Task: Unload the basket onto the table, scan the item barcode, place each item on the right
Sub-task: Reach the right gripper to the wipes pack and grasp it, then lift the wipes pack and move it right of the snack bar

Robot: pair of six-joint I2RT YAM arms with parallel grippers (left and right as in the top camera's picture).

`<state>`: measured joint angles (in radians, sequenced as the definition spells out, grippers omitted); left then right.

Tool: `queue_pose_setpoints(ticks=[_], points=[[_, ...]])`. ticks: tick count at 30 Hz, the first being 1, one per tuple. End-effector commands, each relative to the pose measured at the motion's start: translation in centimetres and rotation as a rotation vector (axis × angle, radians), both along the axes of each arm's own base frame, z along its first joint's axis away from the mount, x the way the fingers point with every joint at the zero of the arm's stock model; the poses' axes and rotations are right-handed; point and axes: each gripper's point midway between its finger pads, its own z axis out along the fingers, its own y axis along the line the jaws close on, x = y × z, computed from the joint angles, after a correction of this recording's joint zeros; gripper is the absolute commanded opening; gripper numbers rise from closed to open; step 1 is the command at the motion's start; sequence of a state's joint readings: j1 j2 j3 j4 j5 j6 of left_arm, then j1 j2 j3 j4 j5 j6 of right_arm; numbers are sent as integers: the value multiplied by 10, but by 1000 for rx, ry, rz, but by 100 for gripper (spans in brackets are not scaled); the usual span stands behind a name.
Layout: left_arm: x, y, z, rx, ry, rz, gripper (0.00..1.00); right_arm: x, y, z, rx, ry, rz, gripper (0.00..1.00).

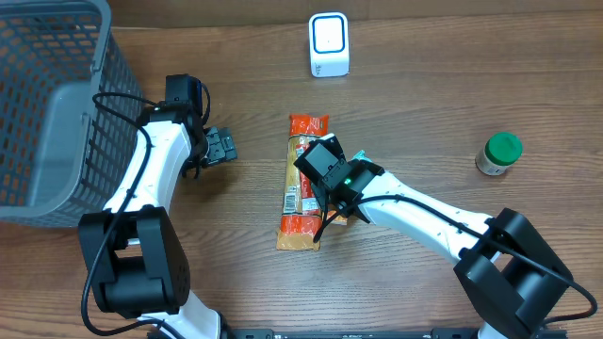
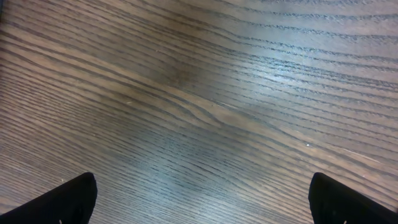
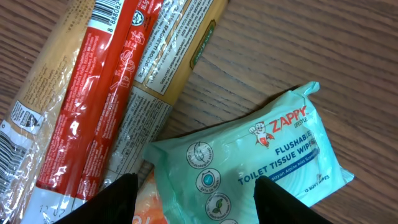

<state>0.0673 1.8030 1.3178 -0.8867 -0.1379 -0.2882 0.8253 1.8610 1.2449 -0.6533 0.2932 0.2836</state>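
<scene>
At my right wrist the wipes pack [image 3: 261, 155] runs under my fingers [image 3: 112, 202] and off the bottom edge, and I cannot tell whether they touch it. The long packet [image 3: 118, 81] leaves the frame at the top and left, its barcode [image 3: 11, 146] cut in half. From overhead my right gripper [image 1: 330, 186] covers nearly all of the pack. The basket [image 1: 47, 113] is cropped at the left. The jar [image 1: 497, 153] label is too small to read.

The packet [image 3: 118, 81] was banded red and tan, the wipes [image 3: 249, 155] coloured mint green, the table [image 2: 199, 93] grained brown, the basket [image 1: 57, 47] grey.
</scene>
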Motion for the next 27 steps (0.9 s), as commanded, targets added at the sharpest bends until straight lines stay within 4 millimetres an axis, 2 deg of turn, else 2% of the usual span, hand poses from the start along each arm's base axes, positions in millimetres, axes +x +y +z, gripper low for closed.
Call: queue_pose_setpoints(ticks=[1, 7, 14, 16, 24, 27], points=[[0, 0, 1, -7, -4, -1, 100, -3, -8, -13, -24, 4, -3, 62], [0, 0, 1, -7, -4, -1, 100, -6, -12, -23, -31, 0, 17, 61], [0, 0, 1, -7, -4, -1, 100, -6, -11, -23, -30, -2, 20, 21], [0, 0, 1, -7, -4, -1, 100, -6, -11, -23, -31, -1, 20, 5], [0, 0, 1, -7, -4, -1, 100, -4, -8, -13, -19, -4, 14, 4], [0, 0, 1, -7, -4, -1, 100, -2, -14, -11, -35, -15, 2, 4]])
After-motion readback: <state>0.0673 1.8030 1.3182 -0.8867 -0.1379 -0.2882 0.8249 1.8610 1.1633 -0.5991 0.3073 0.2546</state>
